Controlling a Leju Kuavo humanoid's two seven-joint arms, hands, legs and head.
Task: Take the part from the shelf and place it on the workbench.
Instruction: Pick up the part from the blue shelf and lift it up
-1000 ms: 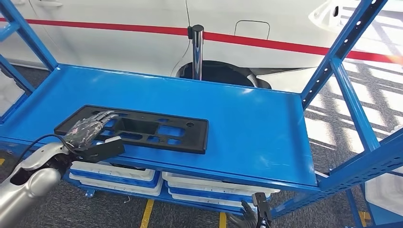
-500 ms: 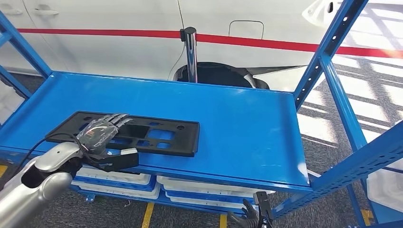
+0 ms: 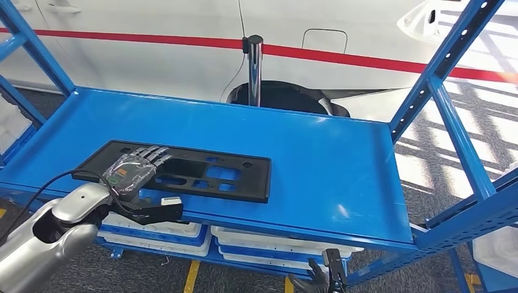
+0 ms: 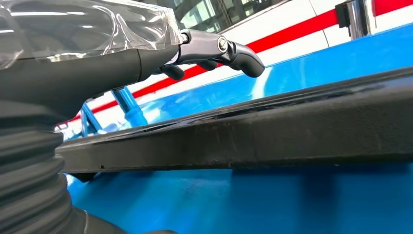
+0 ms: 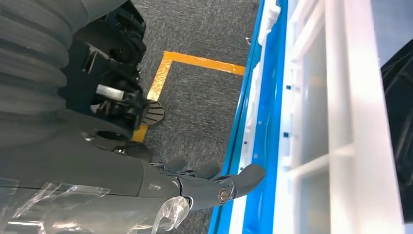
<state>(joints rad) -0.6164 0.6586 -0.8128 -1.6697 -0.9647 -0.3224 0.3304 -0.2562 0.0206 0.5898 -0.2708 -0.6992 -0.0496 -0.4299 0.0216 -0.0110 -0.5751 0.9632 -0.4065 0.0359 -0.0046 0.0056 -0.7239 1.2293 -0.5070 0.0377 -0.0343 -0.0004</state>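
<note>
While the left hand [image 3: 131,173] is open over it, the part [image 3: 201,176] lies near the shelf's [image 3: 330,159] front edge.
Flat black plate with rectangular cutouts; right hand [image 5: 214,187] hangs empty, fingers apart.

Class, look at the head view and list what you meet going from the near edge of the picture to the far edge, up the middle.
Right hand → white trays on the lower shelf → black part on the blue shelf → chrome post → white car with red stripe.

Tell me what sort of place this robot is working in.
Probably a car workshop or assembly area: a blue steel shelf holds a black plastic part, a white car body stands behind it, and yellow floor tape marks the grey floor.
</note>
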